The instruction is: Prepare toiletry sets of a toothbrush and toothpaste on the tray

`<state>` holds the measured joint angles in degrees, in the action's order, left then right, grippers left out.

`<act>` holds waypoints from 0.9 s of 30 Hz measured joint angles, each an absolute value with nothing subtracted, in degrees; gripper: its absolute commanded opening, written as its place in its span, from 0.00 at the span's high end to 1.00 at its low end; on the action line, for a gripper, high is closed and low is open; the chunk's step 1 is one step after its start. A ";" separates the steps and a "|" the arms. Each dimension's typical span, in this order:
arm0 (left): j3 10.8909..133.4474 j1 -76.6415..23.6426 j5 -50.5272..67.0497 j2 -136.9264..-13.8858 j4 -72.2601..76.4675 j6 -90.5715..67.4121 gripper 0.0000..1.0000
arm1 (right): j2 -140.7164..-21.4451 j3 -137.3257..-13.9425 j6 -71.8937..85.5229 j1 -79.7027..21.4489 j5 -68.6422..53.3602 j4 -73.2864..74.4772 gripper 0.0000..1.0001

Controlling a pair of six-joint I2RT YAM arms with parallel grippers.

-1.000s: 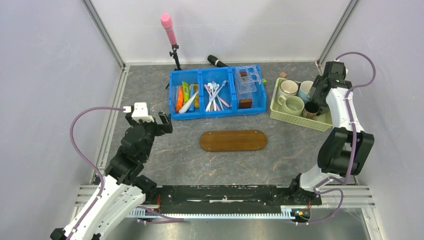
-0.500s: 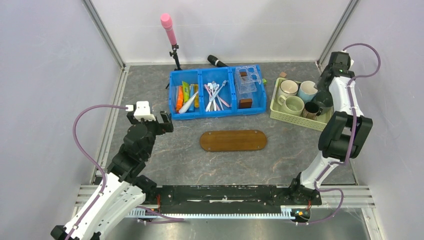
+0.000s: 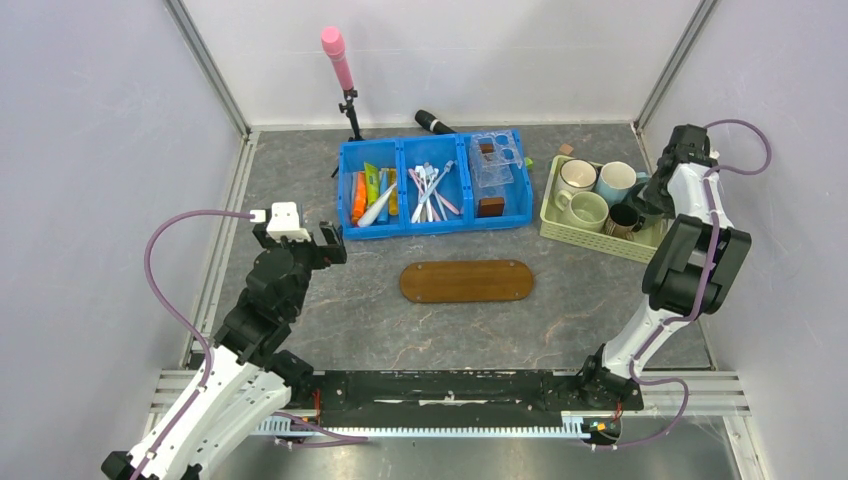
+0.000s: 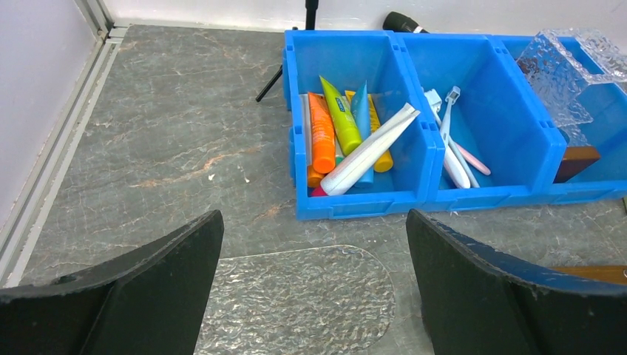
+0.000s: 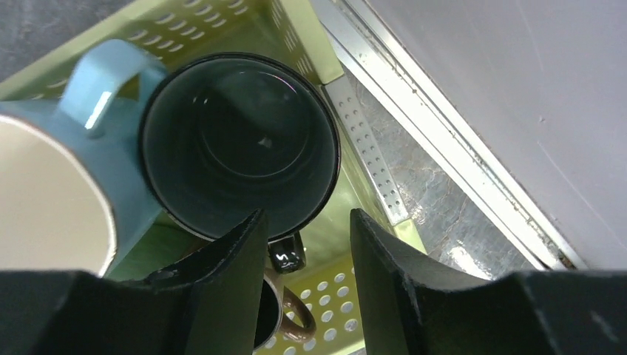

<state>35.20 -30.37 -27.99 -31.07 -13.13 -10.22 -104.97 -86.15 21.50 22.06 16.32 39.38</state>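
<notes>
Picking comes first: send your spread left pincer (image 4: 314, 222) to the bright green toothpaste tube (image 4: 340, 118) at upper centre.

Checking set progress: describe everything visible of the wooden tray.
The tray is a flat, elongated oval board of dark brown wood. It lies flat on the grey table, just nearer than the blue bin, apart from it. Nothing lies on it; the left hand and right hand are clear of it.
</notes>
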 measured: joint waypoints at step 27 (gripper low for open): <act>34.72 -30.37 -27.97 -32.95 -13.10 -10.20 0.00 | -110.32 -83.44 28.80 25.96 11.51 32.21 0.98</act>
<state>34.72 -30.37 -27.97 -32.95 -13.10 -10.20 -110.32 -83.44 28.80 25.96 11.51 32.21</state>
